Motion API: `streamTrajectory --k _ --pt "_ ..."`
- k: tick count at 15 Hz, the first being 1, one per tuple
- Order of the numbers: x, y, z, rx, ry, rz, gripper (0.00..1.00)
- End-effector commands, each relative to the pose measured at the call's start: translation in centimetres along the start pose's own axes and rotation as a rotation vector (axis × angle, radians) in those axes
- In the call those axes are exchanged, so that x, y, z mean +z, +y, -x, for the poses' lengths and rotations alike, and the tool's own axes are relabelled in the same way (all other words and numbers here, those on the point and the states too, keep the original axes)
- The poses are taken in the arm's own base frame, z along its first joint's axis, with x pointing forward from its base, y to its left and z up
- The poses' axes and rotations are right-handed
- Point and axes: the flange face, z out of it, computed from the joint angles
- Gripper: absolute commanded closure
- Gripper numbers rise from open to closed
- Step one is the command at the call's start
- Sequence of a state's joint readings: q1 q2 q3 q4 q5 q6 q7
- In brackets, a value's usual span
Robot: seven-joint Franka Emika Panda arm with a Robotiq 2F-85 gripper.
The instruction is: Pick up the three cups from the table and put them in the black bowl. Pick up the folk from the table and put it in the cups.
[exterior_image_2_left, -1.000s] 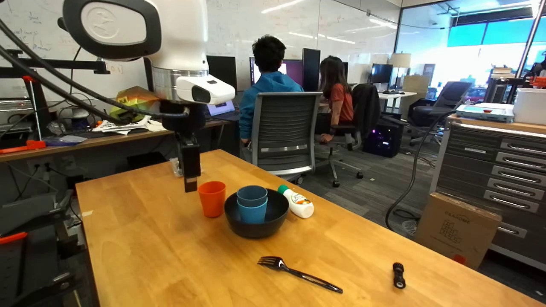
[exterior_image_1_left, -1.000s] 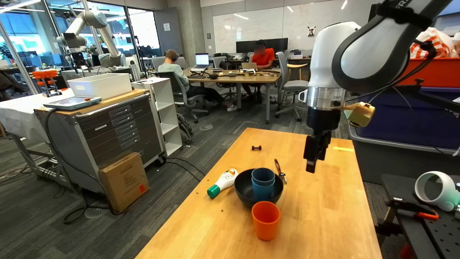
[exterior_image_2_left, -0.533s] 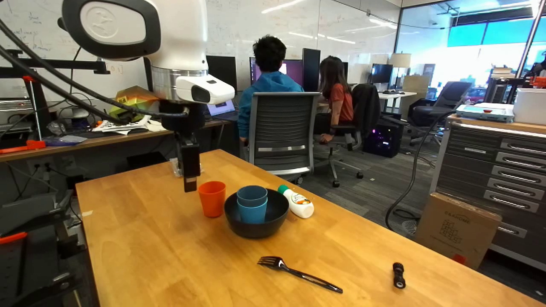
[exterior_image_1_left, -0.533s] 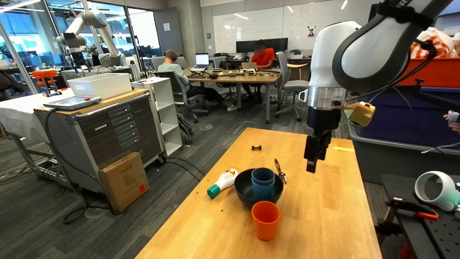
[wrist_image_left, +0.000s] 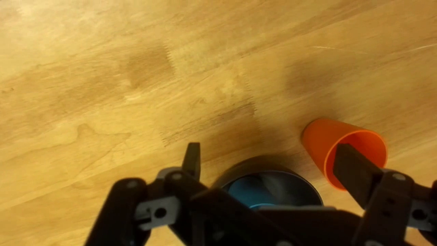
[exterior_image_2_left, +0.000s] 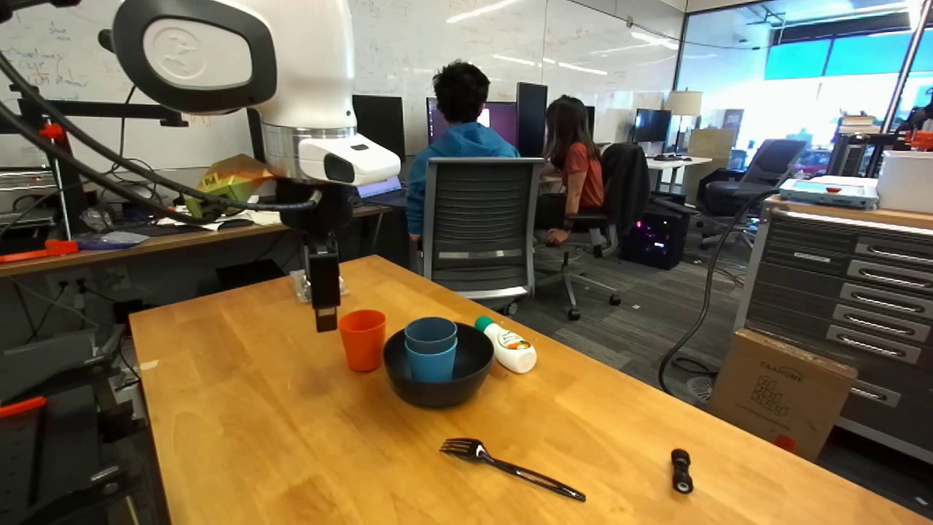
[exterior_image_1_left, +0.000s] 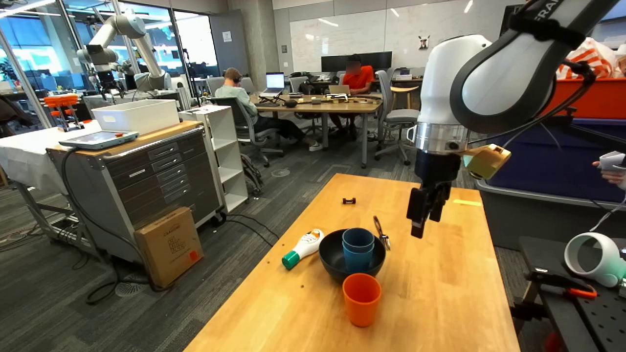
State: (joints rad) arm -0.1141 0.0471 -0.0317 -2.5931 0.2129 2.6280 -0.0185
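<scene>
Two blue cups (exterior_image_2_left: 431, 355) nested in black bowl (exterior_image_2_left: 439, 395) | orange cup (exterior_image_2_left: 362, 344) on tabletop (exterior_image_2_left: 291, 415), left of bowl in an exterior view | tool (wrist_image_left: 268, 149) spread, just dipped and tilted slightly: third-cup pick apparently beginning | fork (exterior_image_2_left: 510, 467) near, awaiting its turn

Tons of open pale wooden tabletop (wrist_image_left: 102, 82) up left in wrist view tbh; upright orange plastic cup (wrist_image_left: 322, 141) + round black bowl (wrist_image_left: 297, 189) block lower right, w/ thin gap btwn.
</scene>
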Motion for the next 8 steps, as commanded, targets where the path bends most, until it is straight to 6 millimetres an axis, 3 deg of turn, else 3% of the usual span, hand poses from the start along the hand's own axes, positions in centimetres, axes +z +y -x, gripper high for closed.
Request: streamTrajectory --k 1,8 --pt "0.7 -1.7 -0.5 0.02 -0.02 -0.023 0.0" --pt "2.6 -5.4 -2.1 0.045 -0.013 -0.096 0.0"
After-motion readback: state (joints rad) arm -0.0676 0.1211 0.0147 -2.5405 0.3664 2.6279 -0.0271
